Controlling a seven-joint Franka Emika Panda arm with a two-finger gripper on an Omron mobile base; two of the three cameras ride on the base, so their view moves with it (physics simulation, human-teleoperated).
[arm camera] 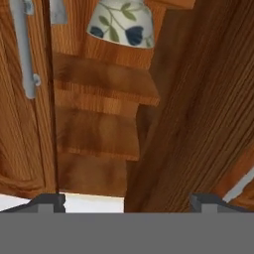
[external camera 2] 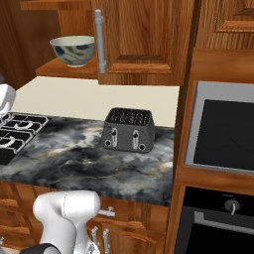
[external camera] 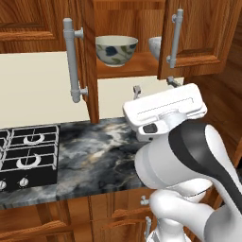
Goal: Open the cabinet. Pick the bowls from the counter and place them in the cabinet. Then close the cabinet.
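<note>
The cabinet (external camera: 127, 64) stands open, the left door swung out and the right one shut, their silver bar handles (external camera: 73, 61) showing. On its lower shelf sits the cream bowl with blue and green leaves (external camera: 116, 49) (external camera 2: 73, 49) (arm camera: 121, 22). A whitish bowl (external camera: 155, 46) is beside it on the shelf, half hidden by the right door (external camera: 203, 33). My gripper (external camera: 155, 86) (arm camera: 128, 203) is open and holds nothing. It points up at the shelf from just below and in front, between the two doors. No bowl stands on the dark marble counter (external camera: 94, 146) (external camera 2: 89, 158).
A black gas hob (external camera: 28, 153) lies at the counter's left. A dark toaster (external camera 2: 128, 130) stands against the back wall on the right. Beyond it rises a tall wooden unit with a built-in oven (external camera 2: 223, 129). Drawers (external camera: 113, 215) run under the counter.
</note>
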